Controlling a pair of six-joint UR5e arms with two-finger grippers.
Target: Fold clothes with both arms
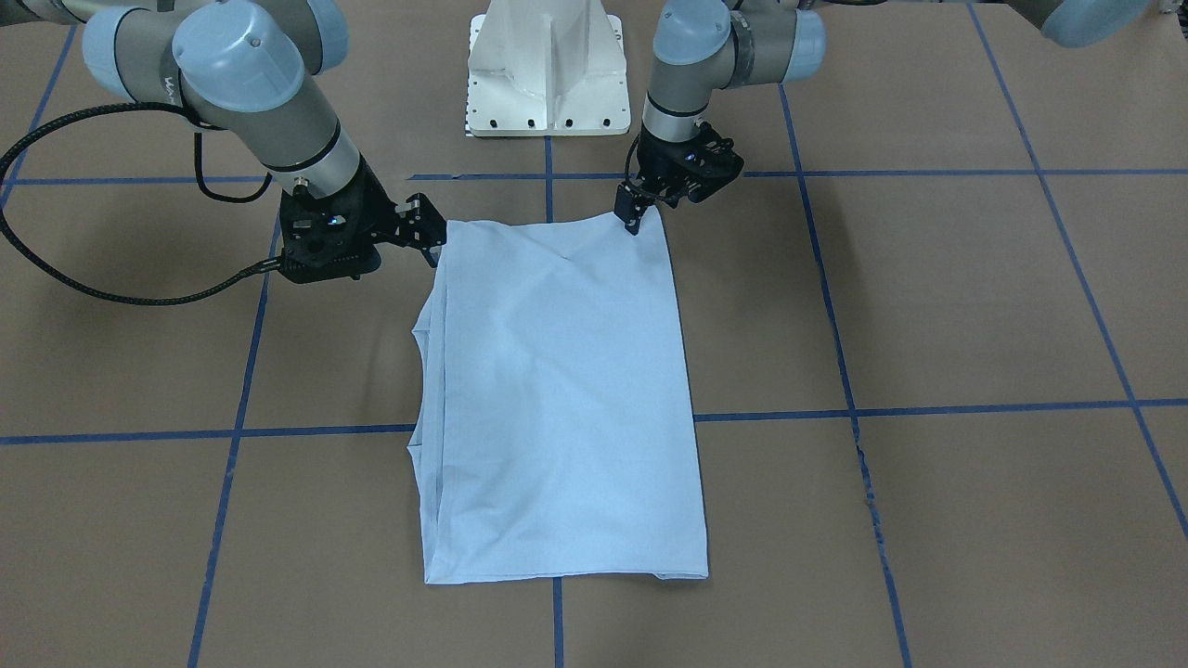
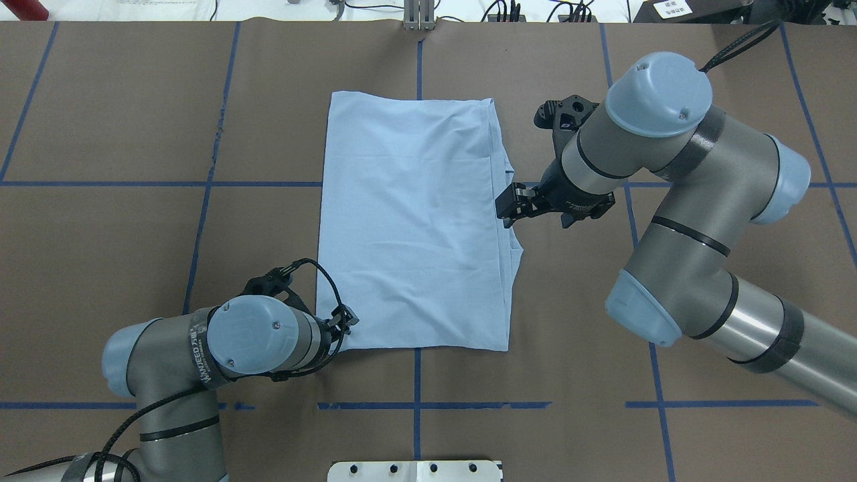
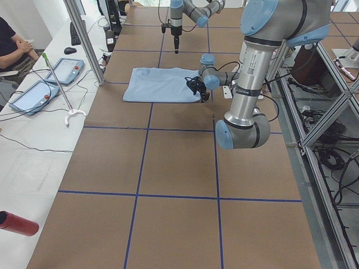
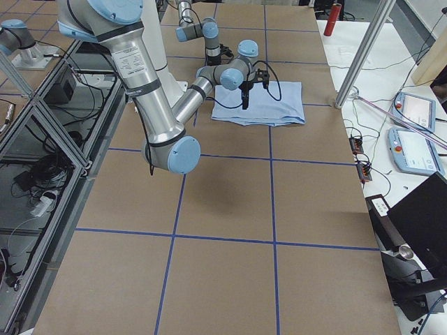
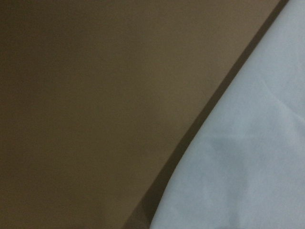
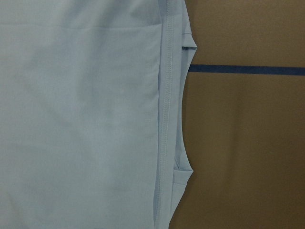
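Note:
The light blue T-shirt (image 2: 415,221) lies flat on the table, folded into a tall rectangle; its chest print and neck label are hidden. It also shows in the front view (image 1: 557,390). My left gripper (image 2: 347,321) is low at the shirt's near left corner, shown in the front view (image 1: 634,221) with its fingers closing on that corner. My right gripper (image 2: 507,207) is open and hovers over the shirt's right edge, apart from the cloth; it also shows in the front view (image 1: 429,232). The right wrist view looks down on that hemmed edge (image 6: 167,114).
The table is brown paper (image 2: 134,254) with a blue tape grid. The white pedestal base (image 1: 546,70) stands behind the shirt's near edge. Operators' tablets (image 3: 61,70) lie on a side bench beyond the table's far edge.

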